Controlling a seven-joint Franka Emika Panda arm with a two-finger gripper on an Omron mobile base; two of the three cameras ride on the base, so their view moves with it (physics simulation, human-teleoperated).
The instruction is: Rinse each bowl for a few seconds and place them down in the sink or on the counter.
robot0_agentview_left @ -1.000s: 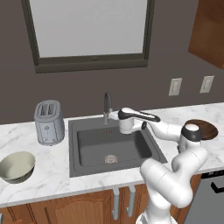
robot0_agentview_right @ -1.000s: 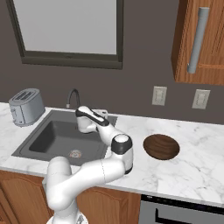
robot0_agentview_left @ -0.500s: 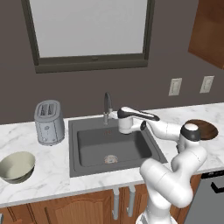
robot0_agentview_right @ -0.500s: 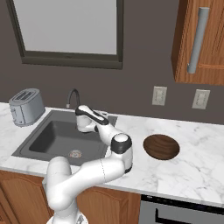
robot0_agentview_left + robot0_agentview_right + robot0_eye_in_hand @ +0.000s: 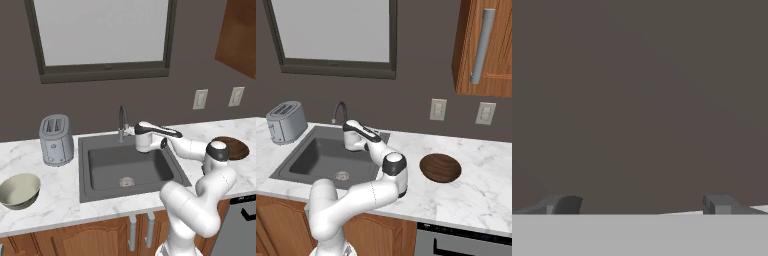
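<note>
Hovering by the faucet (image 5: pixel 122 121) at the sink's (image 5: pixel 100 170) back rim, the gripper (image 5: pixel 639 205) holds nothing, fingers spread wide. Both bowls rest on the counter (image 5: pixel 55 195): cream-green bowl (image 5: pixel 19 191) left, brown bowl (image 5: pixel 440 167) right.

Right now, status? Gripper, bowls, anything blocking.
Gripper open, empty, at the faucet behind the sink. Cream bowl on the counter left of it, brown bowl to the right. Both untouched; path clear.

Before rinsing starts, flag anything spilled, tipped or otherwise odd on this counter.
Nothing stands out. The cream-green bowl and the brown bowl both sit upright on the counter, apart from the sink. The open hand hangs empty by the faucet. No spills.
</note>
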